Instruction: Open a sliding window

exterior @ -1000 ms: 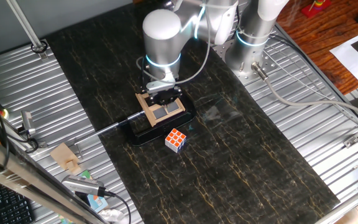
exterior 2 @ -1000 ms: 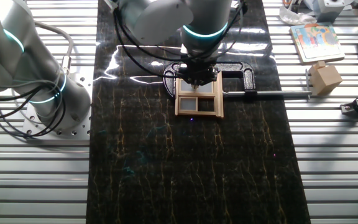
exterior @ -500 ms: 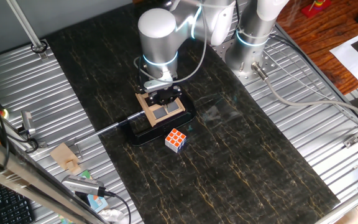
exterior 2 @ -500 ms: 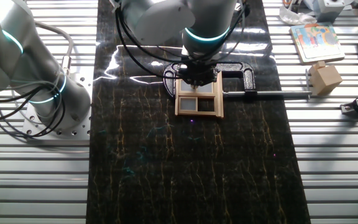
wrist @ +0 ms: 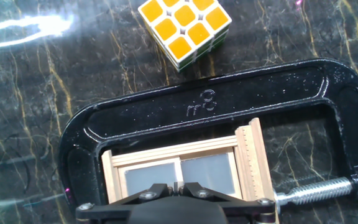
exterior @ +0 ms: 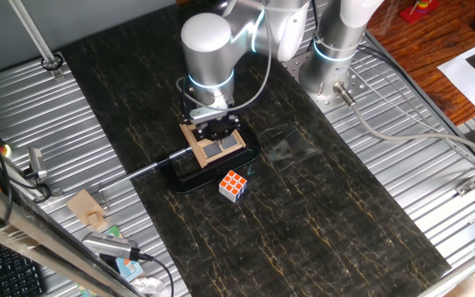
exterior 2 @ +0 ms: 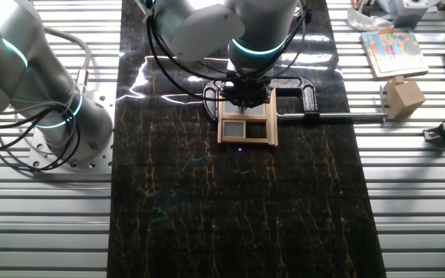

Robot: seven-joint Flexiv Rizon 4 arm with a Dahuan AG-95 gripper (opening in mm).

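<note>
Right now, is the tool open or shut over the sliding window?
Shut: in the hand view the tool's fingertips meet above the sliding window's centre bar.

Arm bent low, wrist pointing straight down, gripper (wrist: 178,188) jaws pinched nearly together, fingertips barely visible in hand view.

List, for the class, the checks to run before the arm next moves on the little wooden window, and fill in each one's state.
1. Gripper at the window: ok, right over the frame.
2. Window held in the black clamp: ok.
3. Fingers touching the sash: cannot tell, contact is hidden.
4. Fingers open or shut: shut.
5. Cube clear of the window: ok, it lies outside the clamp.
</note>
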